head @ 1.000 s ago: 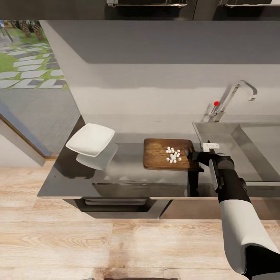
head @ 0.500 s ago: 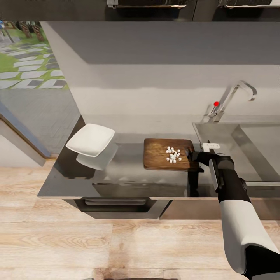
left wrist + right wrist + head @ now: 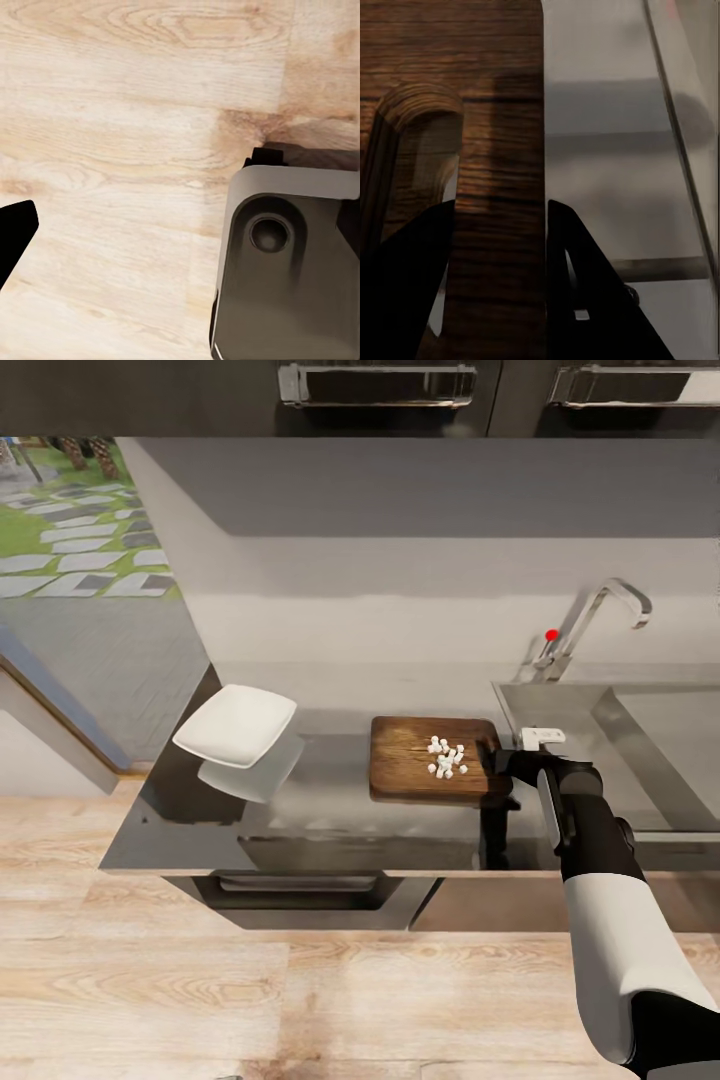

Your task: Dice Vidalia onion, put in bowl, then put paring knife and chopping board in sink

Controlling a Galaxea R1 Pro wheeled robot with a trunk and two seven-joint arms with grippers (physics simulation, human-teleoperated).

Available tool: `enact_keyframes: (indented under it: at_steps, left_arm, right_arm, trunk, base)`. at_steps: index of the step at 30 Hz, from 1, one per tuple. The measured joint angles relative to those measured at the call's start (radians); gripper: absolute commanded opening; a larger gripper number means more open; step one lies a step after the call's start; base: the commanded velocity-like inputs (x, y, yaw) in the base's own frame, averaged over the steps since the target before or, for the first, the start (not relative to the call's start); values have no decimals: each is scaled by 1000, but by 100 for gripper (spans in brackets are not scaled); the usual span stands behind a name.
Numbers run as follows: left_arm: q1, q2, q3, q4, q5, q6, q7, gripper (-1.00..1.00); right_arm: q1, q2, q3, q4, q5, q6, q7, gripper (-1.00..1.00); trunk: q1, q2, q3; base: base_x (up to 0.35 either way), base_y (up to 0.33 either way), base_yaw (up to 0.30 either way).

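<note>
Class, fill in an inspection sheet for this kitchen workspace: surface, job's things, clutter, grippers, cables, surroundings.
Surface: smooth grey reflective countertop.
Job's things: brown wooden chopping board carrying white diced onion pieces; white squarish bowl left of it; stainless-steel sink to the right.
Clutter: nothing seen.
Grippers: right gripper, fingers straddling the board's end beside the handle slot.
Cables: nothing seen.
Surroundings: light wooden floor, angular steel tap.

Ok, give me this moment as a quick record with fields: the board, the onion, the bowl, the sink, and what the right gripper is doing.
chopping board: held slightly off the countertop, just left of the sink
diced onion: small white pieces piled on the board's right half
bowl: white, left of the board, no onion in it
right gripper: fingers straddle the board's end strip beside the handle hole
grip: holding the board
</note>
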Motion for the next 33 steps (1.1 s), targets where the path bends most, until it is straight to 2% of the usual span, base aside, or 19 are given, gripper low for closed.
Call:
enact_keyframes:
  at_steps: [33]
  left_arm:
    - [0, 0, 0, 0, 0, 0, 0, 100]
  right_arm:
    - [0, -3, 0, 0, 0, 0, 0, -100]
  trunk:
    - [0, 0, 52]
  base:
    - [0, 0, 0]
